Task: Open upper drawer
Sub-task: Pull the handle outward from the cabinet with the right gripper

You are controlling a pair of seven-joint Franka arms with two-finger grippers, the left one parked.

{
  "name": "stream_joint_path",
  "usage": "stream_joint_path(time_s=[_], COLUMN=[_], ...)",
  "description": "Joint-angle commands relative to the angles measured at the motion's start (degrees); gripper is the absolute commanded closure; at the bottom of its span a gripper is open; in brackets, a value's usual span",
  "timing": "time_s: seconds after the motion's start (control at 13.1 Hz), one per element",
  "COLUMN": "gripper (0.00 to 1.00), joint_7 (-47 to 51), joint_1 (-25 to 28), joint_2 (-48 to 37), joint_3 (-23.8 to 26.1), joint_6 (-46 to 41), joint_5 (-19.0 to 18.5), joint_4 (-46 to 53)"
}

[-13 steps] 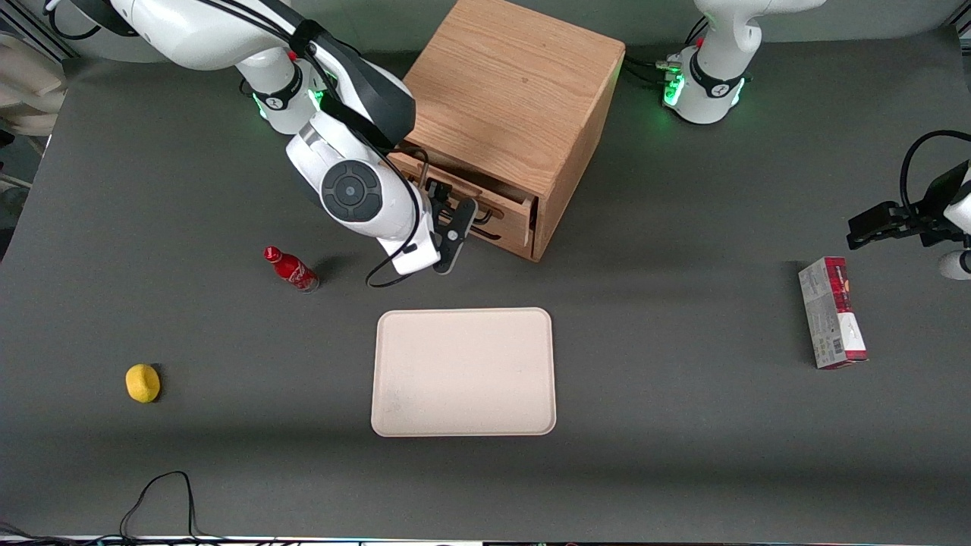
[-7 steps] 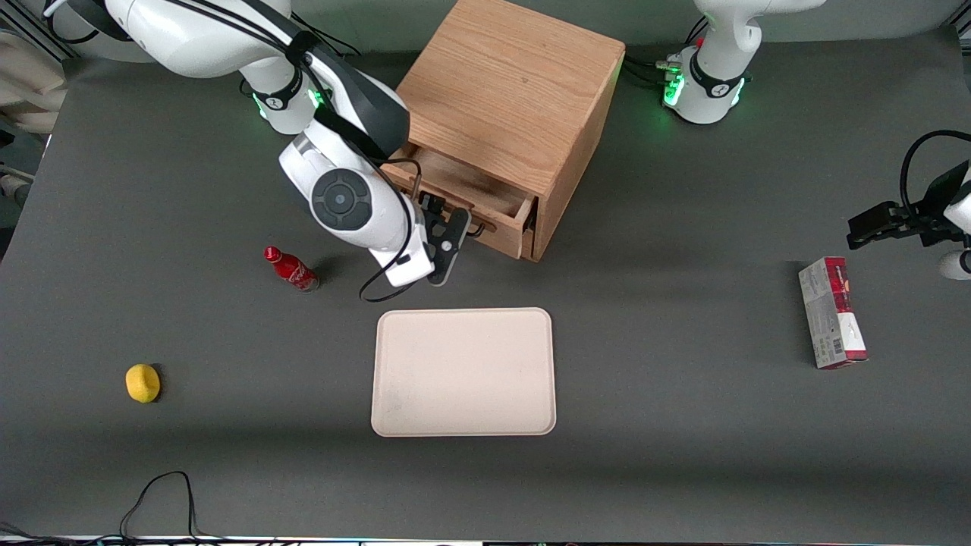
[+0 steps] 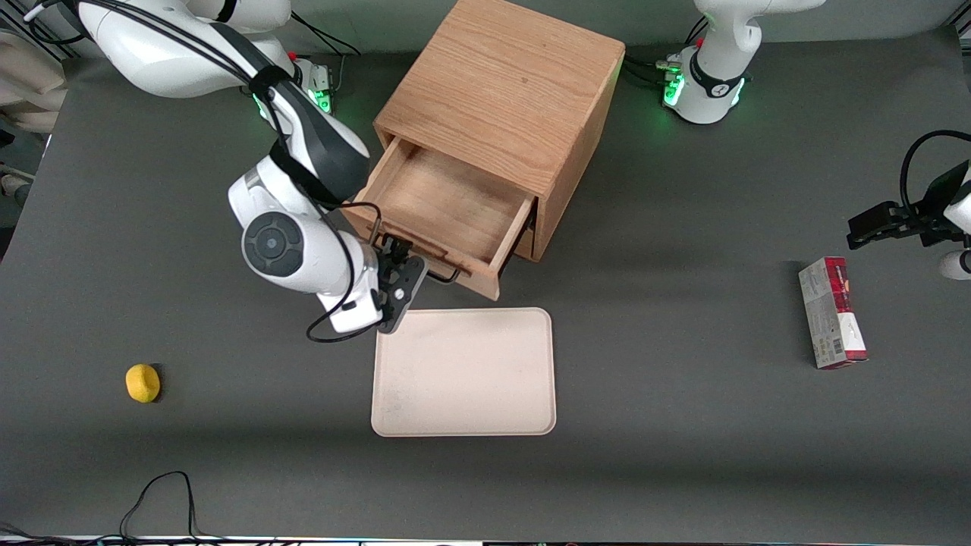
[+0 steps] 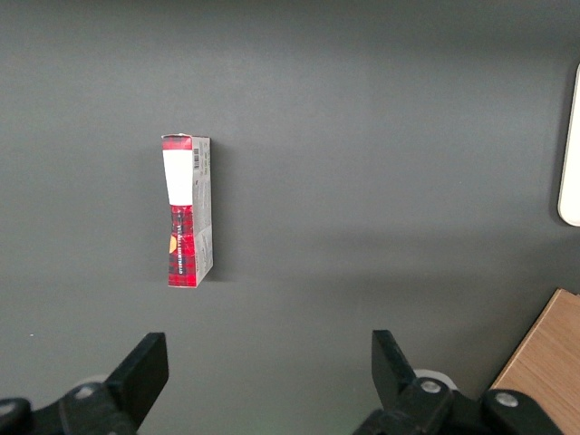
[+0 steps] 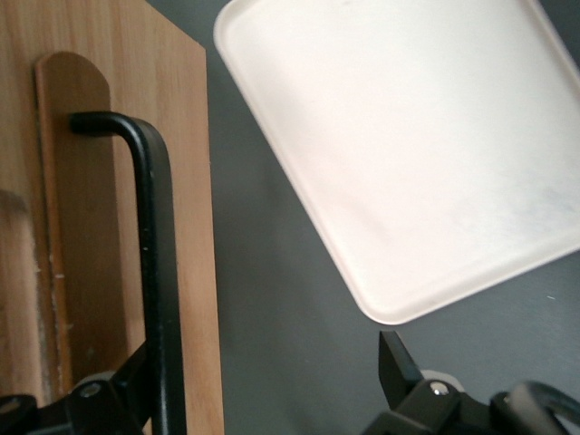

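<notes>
Oak upper drawer [image 3: 444,205] open; pincer [image 3: 400,274] at its handle [image 5: 156,263].

Your claw [image 3: 400,267] sits at the black handle [image 3: 425,267] of the upper drawer [image 3: 440,208], which stands pulled well out of the oak cabinet [image 3: 504,91], its wooden floor showing. Just nearer the camera lies the beige tray [image 3: 464,371]. A yellow lemon [image 3: 142,382] rests on the worktop [image 3: 683,425] toward the working arm's end, a red box [image 3: 832,312] toward the parked arm's.

no legible text, box [image 4: 188,210] print unreadable (barcode only)
</notes>
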Motion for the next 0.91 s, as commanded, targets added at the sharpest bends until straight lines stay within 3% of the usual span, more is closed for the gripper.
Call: stream_joint_path(time_s=[0.0, 0.53, 0.84], gripper=[0.0, 0.0, 0.0], joint_7=[-1.55, -0.93, -1.02], joint_1=[0.32, 0.32, -0.9], joint_2=[1.85, 2.21, 0.02], joint_3=[-3.38, -6.38, -7.16], joint_6=[-0.4, -0.83, -1.19], joint_5=[-1.05, -3.34, -2.63], joint_4=[4.0, 8.93, 12.62])
